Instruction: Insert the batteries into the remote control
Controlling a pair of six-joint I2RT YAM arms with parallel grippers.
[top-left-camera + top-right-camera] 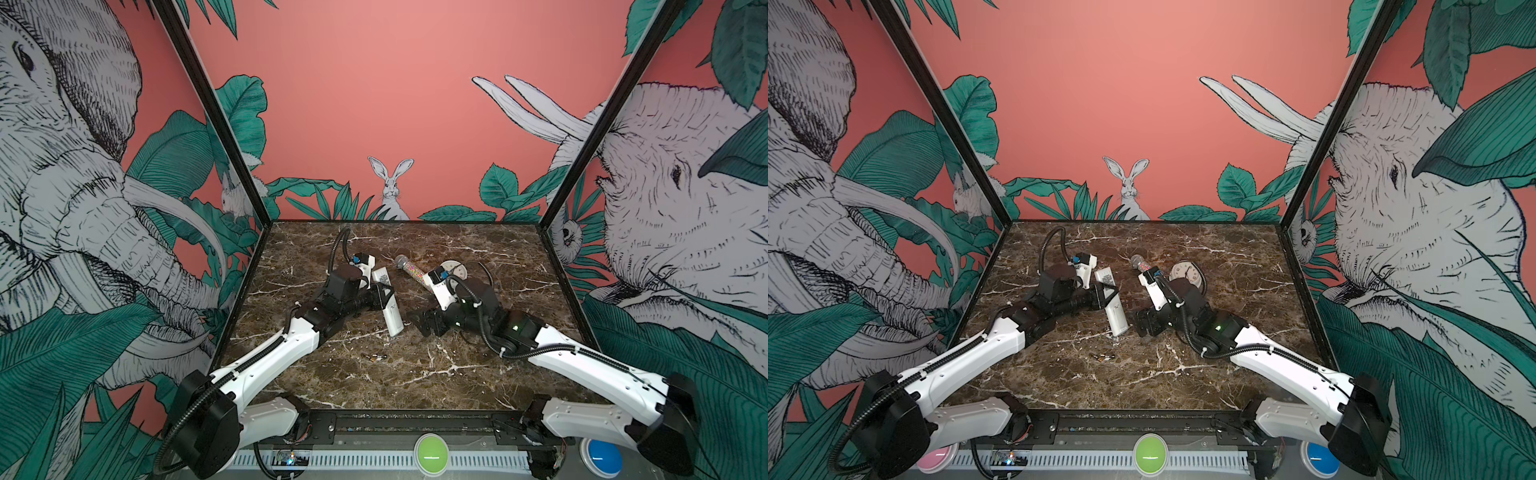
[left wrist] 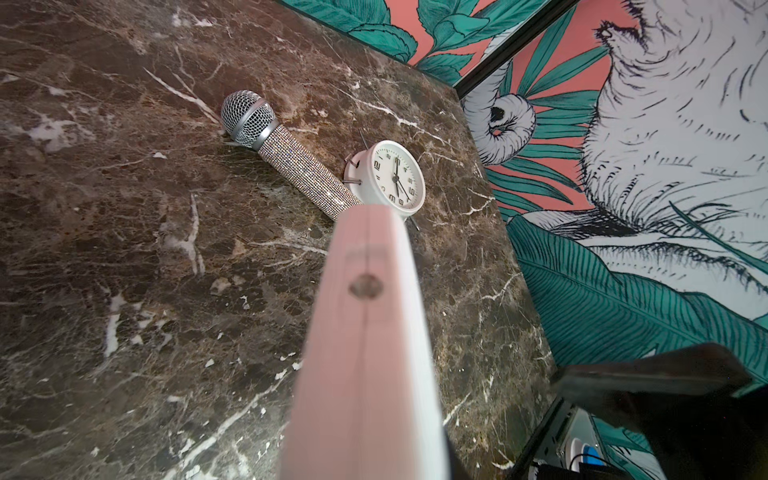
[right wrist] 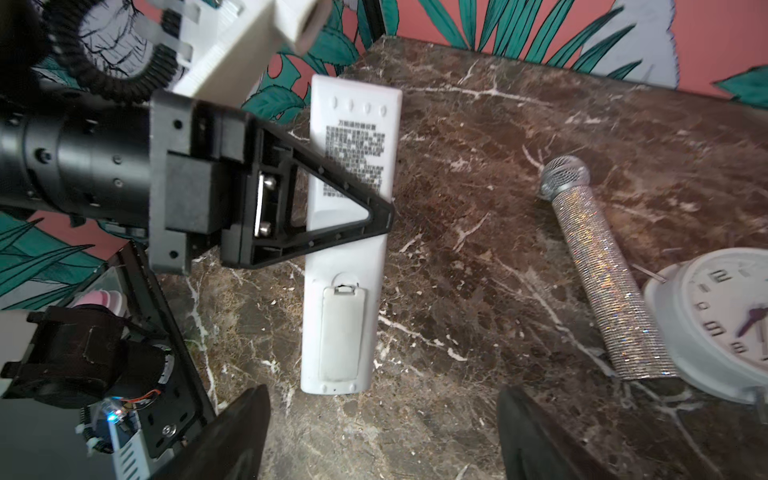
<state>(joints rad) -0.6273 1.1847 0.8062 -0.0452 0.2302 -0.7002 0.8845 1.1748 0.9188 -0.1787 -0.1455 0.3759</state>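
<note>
The remote control (image 1: 387, 305) (image 1: 1112, 309) is a long white bar, plain back up, near the middle of the marble table (image 1: 415, 374). My left gripper (image 1: 383, 296) (image 1: 1106, 296) is shut on its middle; in the right wrist view one black triangular finger (image 3: 332, 208) lies across the remote control (image 3: 345, 291), whose battery cover (image 3: 340, 332) sits in place. The left wrist view shows the remote's side edge (image 2: 365, 332). The batteries (image 1: 372, 356) (image 1: 1102, 356), tiny and dark with gold ends, lie on the table nearer the front. My right gripper (image 1: 424, 323) (image 1: 1144, 325) (image 3: 382, 440) stands open and empty just off the remote's near end.
A glittery microphone (image 1: 415, 270) (image 2: 286, 162) (image 3: 602, 270) lies behind the right arm, its handle end against a round white clock (image 1: 457, 269) (image 1: 1185, 274) (image 2: 397, 178) (image 3: 723, 316). Patterned walls close in the table's left, back and right sides.
</note>
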